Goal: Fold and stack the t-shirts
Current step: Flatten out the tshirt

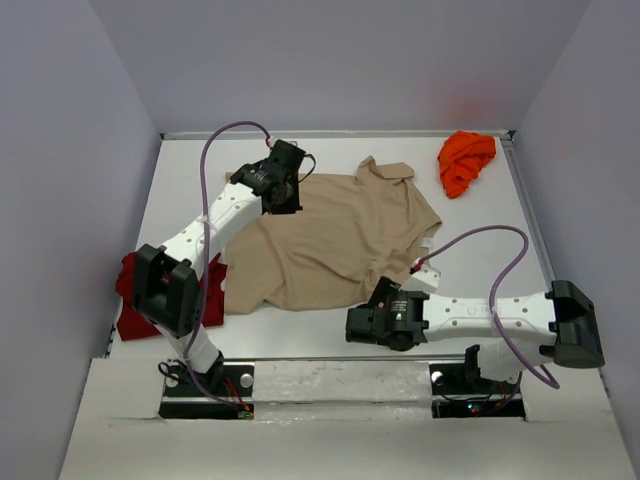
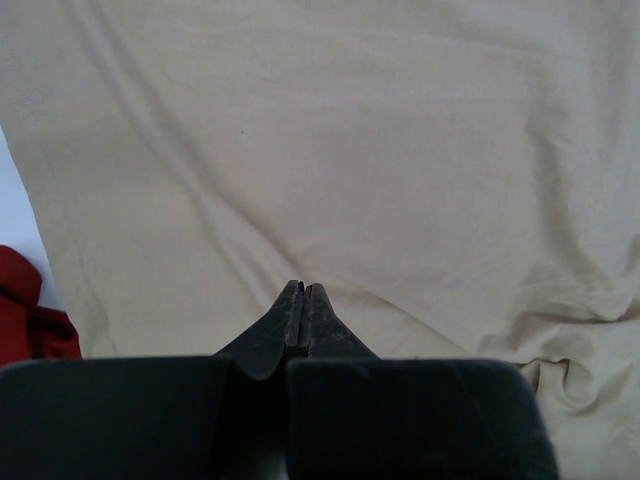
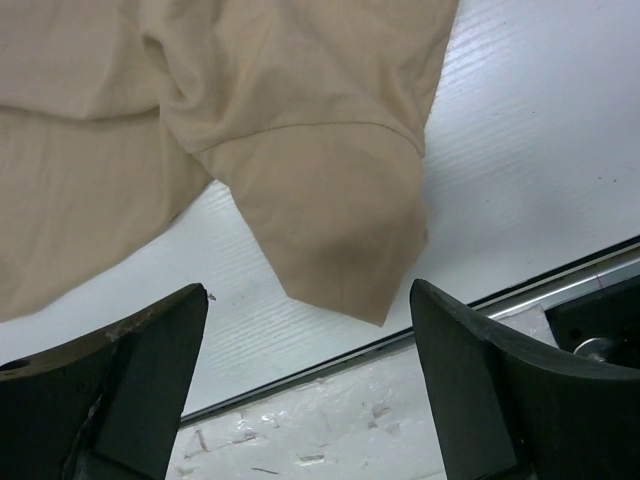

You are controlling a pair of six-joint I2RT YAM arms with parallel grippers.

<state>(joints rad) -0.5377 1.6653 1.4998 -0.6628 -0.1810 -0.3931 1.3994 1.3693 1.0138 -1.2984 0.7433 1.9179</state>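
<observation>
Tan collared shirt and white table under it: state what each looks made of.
Tan collared shirt: soft knit cloth, likely cotton, matte; it drapes in soft creases and has a stitched sleeve hem. Table: white rigid board, possibly corrugated plastic, slight sheen; fine parallel ridges run across it.

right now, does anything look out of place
Orange shirt crumpled in the far right corner, dark red shirt bunched at the near left edge, tan shirt spread out wrinkled; none folded or stacked.

Matt, creased tan cloth shirt (image 1: 340,240), faintly ribbed white table (image 3: 520,150)
</observation>
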